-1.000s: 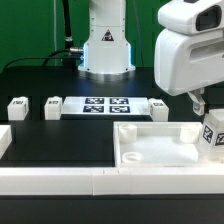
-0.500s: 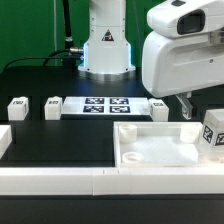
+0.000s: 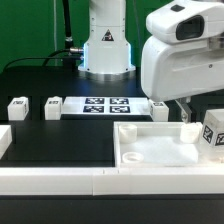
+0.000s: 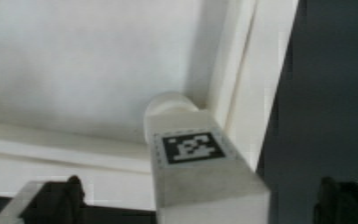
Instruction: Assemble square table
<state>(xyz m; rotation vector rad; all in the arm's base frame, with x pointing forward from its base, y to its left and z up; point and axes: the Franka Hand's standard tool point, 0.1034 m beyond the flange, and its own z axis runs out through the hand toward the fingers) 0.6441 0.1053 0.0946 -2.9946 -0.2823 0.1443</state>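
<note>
My white wrist housing [image 3: 182,55] fills the exterior view's right. My jaws hang below it, over the far edge of the square table slab [image 3: 160,150], which lies recessed side up on the black tabletop [image 3: 60,135]. A tagged leg [image 3: 212,132] stands tilted at the slab's corner, perhaps in its socket. Beyond, a loose leg [image 3: 17,108] and a second leg [image 3: 53,107] sit on the exterior view's left of the marker board [image 3: 105,107].

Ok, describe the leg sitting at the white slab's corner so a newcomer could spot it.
Find the white square slab at the front of the black surface. At its near corner on the exterior view's right stands a small white leg with a black-and-white tag. The other legs lie beside the marker board, away from the slab.
</note>
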